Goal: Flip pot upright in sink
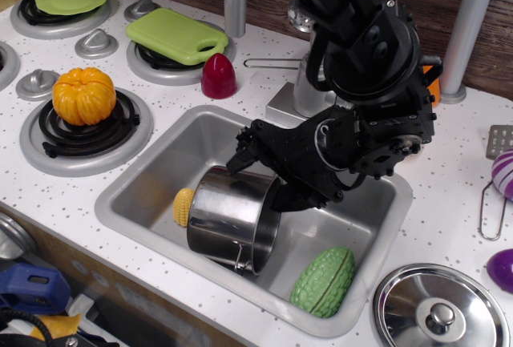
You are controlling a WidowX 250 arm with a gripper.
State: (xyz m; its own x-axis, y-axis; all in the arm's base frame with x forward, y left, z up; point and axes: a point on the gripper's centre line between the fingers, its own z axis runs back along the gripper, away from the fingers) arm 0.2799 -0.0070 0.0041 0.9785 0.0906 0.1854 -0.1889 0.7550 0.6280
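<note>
Steel is the material of the pot point(232, 219), and it lies on its side in the lower middle of the frame, inside the sink point(136, 195). Its open mouth is turned to the right, and one wire handle hangs at its lower edge. It is not upright, so the main part of the task is not done.

The gripper point(263, 172) is at the upper rim of the pot. Its jaws stand apart: one finger point(244, 151) is over the outside of the rim, at the upper left of the pot, and the other seems to be lower and to the right, at the mouth. I cannot tell if the fingers touch the metal; from this view they look very near but not closed on it. So I judge that the approach is almost complete, and what is left is to grasp the rim, to turn the pot until the mouth looks up, and to set it on the sink floor.

A yellow corn point(183, 207) is touching or just beside the bottom of the pot at the left. A green gourd point(324, 281) lies in the sink at the lower right, near the mouth, so the pot may meet it when it turns. A lid point(440, 308) rests on the counter at the lower right of the frame.
</note>
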